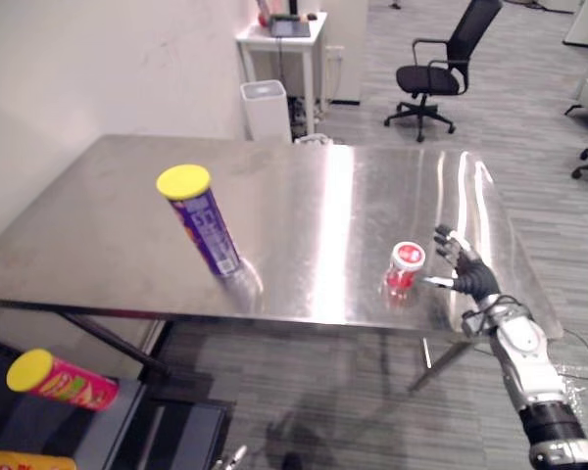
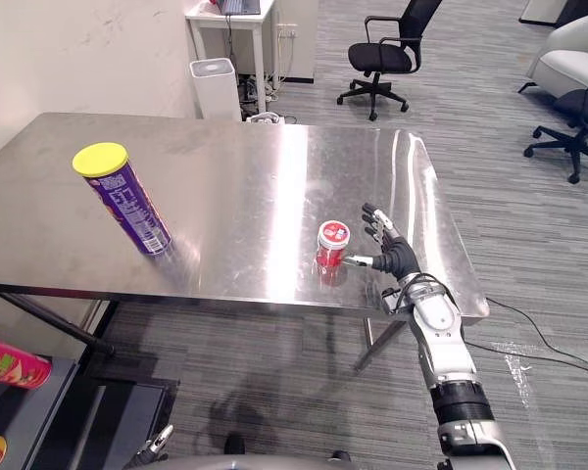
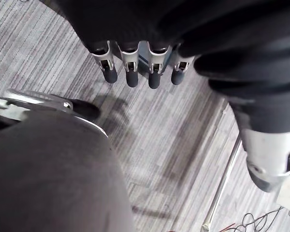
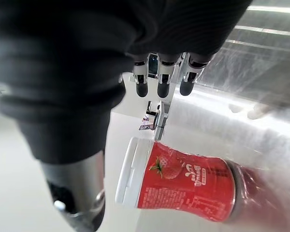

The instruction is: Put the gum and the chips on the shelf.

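Step in hand: reach for the gum point(image 2: 331, 245), upright near the front edge of the table point(image 2: 255, 176); right hand point(image 2: 397, 257) spread wide just beside it, empty. Chips point(image 2: 127, 201) stand well apart, toward the table's left. Next: close round the gum without tipping it; left hand point(image 3: 135, 72) idle, relaxed

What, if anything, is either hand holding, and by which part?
Nothing is held. The right hand is open beside the gum tub; the left hand hangs open and empty.

Chips can point(image 1: 204, 227): purple body, yellow lid. Gum tub point(image 4: 188, 182): red, white lid, strawberry print. Table point(image 1: 323, 196): bare silver metal. Floor point(image 1: 372, 411): grey striped. Lower can point(image 1: 64, 384): apparently pink, yellow lid.
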